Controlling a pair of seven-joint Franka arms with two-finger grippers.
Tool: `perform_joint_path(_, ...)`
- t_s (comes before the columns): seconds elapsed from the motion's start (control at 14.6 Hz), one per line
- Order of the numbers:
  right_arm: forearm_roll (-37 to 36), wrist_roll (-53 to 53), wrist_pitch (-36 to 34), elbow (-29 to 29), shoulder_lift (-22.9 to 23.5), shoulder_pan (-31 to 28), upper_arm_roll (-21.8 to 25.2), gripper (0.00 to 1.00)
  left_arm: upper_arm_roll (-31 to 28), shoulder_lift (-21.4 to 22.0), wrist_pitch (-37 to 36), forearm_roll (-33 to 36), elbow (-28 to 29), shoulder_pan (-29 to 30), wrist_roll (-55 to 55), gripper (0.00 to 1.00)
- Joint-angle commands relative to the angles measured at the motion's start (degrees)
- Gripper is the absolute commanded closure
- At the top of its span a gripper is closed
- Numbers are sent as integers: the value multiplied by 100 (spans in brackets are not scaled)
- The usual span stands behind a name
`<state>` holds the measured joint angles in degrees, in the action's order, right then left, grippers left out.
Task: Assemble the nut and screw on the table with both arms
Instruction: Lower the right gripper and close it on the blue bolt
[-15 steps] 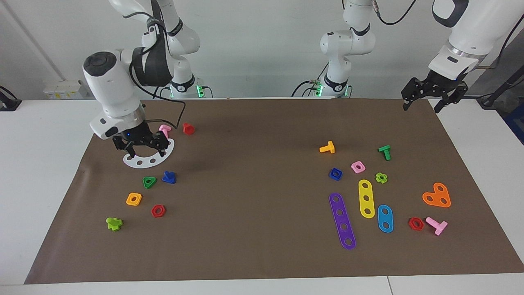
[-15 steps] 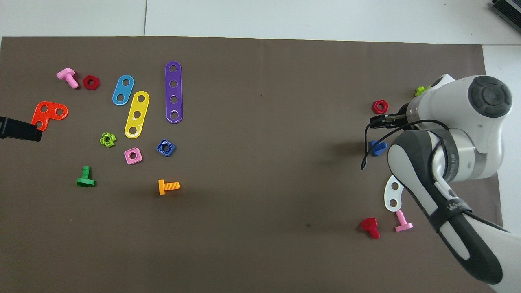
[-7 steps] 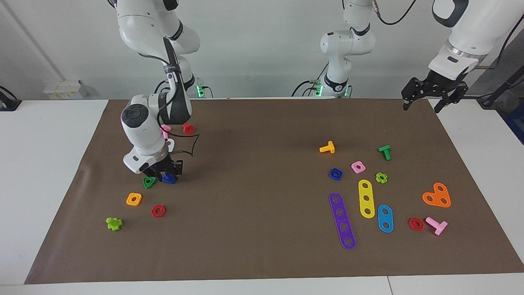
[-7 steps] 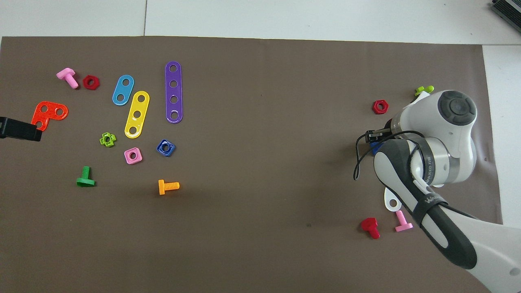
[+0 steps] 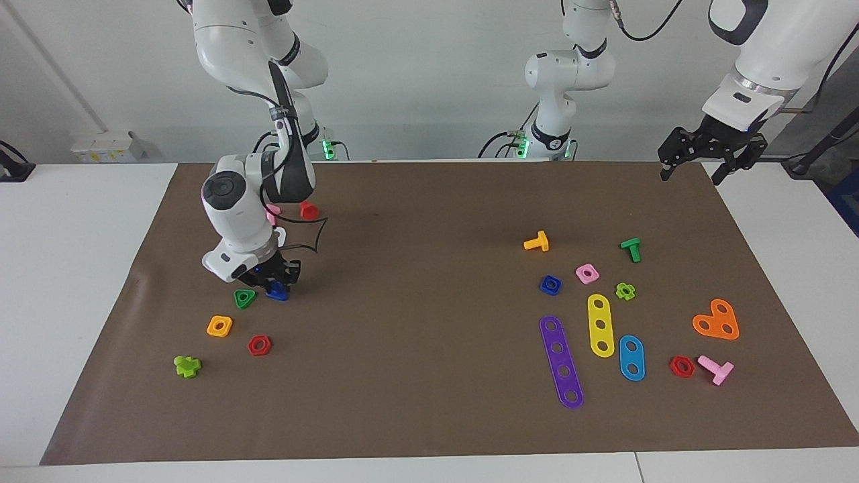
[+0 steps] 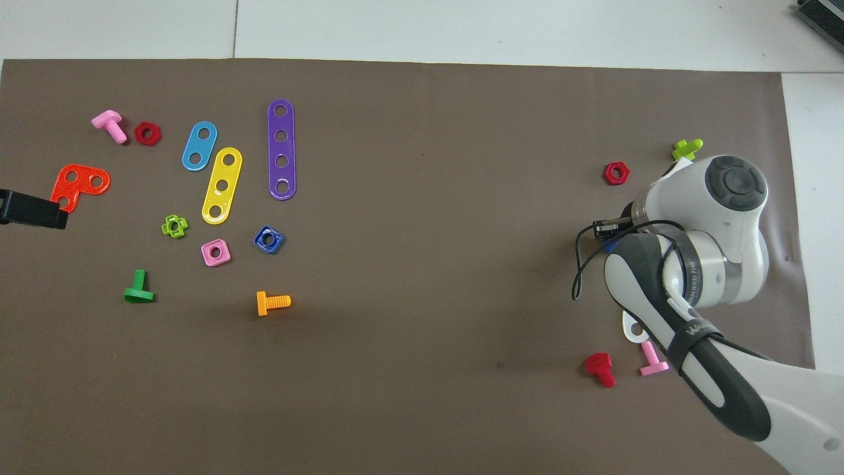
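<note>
The dark-blue screw lies on the brown mat toward the right arm's end, beside a green triangular nut. My right gripper is down right at the screw, touching or nearly touching it. In the overhead view the right arm covers the screw except for a blue sliver. The dark-blue nut lies flat toward the left arm's end and also shows in the overhead view. My left gripper waits open and empty, raised over the mat's corner near its base.
An orange square nut, a red hex nut and a lime bolt lie near the screw. A pink nut, an orange bolt, a purple strip and a yellow strip surround the blue nut.
My right gripper came down at the blue screw, then held almost still. The left arm has not moved.
</note>
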<state>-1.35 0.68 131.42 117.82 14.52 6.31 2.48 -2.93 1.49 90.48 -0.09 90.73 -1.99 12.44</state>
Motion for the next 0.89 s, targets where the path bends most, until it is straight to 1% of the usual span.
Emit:
perform_joint_path(0.0, 100, -243, 156, 259, -178, -77, -20, 65, 38, 185, 31, 1, 208, 50, -57, 0)
perform_joint_path(0.07, 100, -252, 165, 285, -178, -86, -20, 75, 38, 185, 31, 1, 208, 50, -57, 0)
perform_joint_path(0.14, 100, -261, 165, 294, -178, -95, -20, 90, 38, 185, 31, 1, 208, 50, -57, 0)
perform_joint_path(0.21, 100, -270, 156, 329, -187, -95, -28, 100, 38, 185, 31, 1, 208, 50, -57, 0)
perform_joint_path(0.48, 100, -165, 147, 259, -178, -95, -29, 100, 38, 185, 31, 1, 208, 50, -57, 0)
perform_joint_path(0.62, 266, 133, 51, 119, -213, -34, -29, 100, 38, 185, 31, 1, 208, 50, -57, 0)
perform_joint_path(0.68, 276, 248, -89, -30, -309, -7, -29, 100, 38, 185, 31, 1, 208, 50, -49, 0)
perform_joint_path(0.82, 276, 485, -702, -521, -319, -16, -37, 100, 38, 185, 31, 1, 208, 50, -57, 0)
